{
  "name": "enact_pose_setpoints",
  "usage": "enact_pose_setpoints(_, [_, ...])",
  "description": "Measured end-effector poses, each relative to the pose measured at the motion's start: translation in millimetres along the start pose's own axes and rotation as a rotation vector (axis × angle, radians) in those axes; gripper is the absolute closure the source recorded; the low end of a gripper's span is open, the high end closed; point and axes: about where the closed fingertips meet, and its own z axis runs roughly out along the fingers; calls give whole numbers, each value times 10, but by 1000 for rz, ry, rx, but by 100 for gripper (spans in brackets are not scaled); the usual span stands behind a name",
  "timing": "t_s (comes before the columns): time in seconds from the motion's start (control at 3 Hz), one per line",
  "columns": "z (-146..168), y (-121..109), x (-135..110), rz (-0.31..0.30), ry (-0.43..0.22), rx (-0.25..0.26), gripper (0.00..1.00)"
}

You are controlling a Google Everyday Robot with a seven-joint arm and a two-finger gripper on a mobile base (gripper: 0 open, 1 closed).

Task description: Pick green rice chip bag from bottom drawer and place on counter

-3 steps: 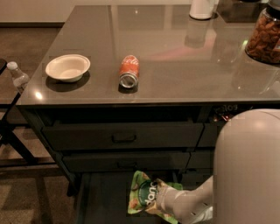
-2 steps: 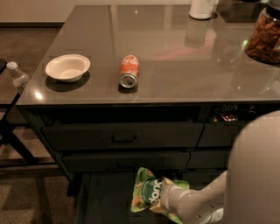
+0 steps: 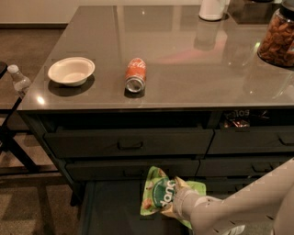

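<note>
One green rice chip bag [image 3: 158, 196] sits over the open bottom drawer [image 3: 110, 212], near the drawer's right half and just below the front of the drawer above. Its dark green round logo faces up and the bag is tilted. The gripper [image 3: 176, 200] reaches in from the lower right on a pale arm [image 3: 229, 213] and is clamped on the bag's right side. Whether the bag's lower edge touches the drawer floor cannot be told.

Above the pulled-out drawer, the left stack shows two closed handled drawers [image 3: 128, 143].

On the bench [image 3: 193, 78] there are four things:
- One white bowl [image 3: 71, 71] sits near the front left corner.
- One red soda can [image 3: 135, 75] lies on its side near the front edge, right of the bowl and well apart from it, its open end toward the front.
- One jar of brown nuts [image 3: 278, 39] stands at the right edge.
- One white container [image 3: 212, 9] stands at the far edge.

One clear water bottle [image 3: 19, 80] stands off the bench, beside its left edge.
</note>
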Motion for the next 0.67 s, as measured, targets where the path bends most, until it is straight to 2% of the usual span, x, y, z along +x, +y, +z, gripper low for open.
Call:
enact_pose_setpoints(0.33, [9, 13, 8, 1, 1, -3, 100])
enact_pose_setpoints(0.67, [-109, -49, -71, 7, -13, -9, 100])
